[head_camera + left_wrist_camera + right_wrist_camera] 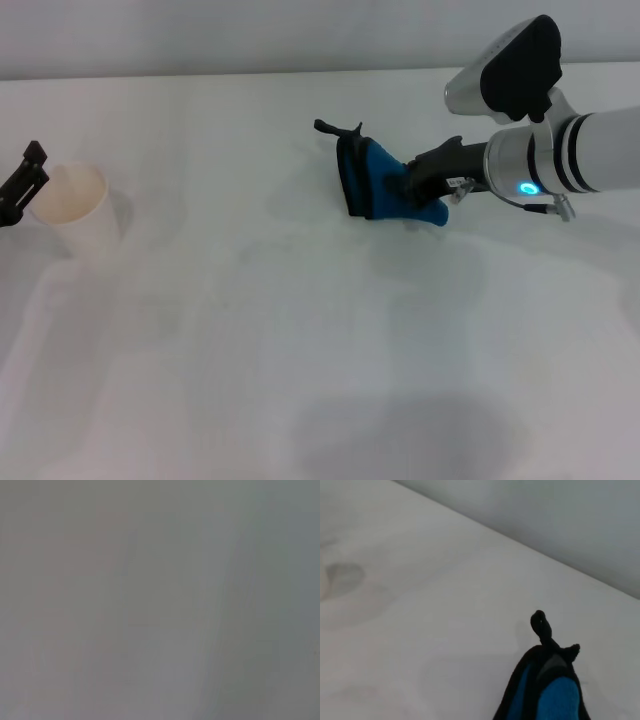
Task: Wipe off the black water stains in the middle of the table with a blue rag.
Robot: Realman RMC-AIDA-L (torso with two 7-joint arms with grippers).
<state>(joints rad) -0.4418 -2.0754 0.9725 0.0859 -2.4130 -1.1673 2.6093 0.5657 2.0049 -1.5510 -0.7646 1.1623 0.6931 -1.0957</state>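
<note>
While we scan the head view from its left edge, our left gripper comes first, parked low beside a white paper cup that stands upright on the table; its dark tip lies just beside the cup's rim, and we cannot tell whether it touches. Our left wrist view gives only a flat grey blur.

Moving across to the middle of the table, we find the blue rag pressed down on the white surface, its black trim band turned toward the left side and its thin black loop sticking out at the far corner. Directly to the right of the rag, our right gripper is clamped on the cloth's right-hand part, with blue fabric bunched around the black fingers. From the right wrist view we see the blue rag right below the camera, its knotted loop pointing away over the table. We see no black blot on the surface in any view.
</note>
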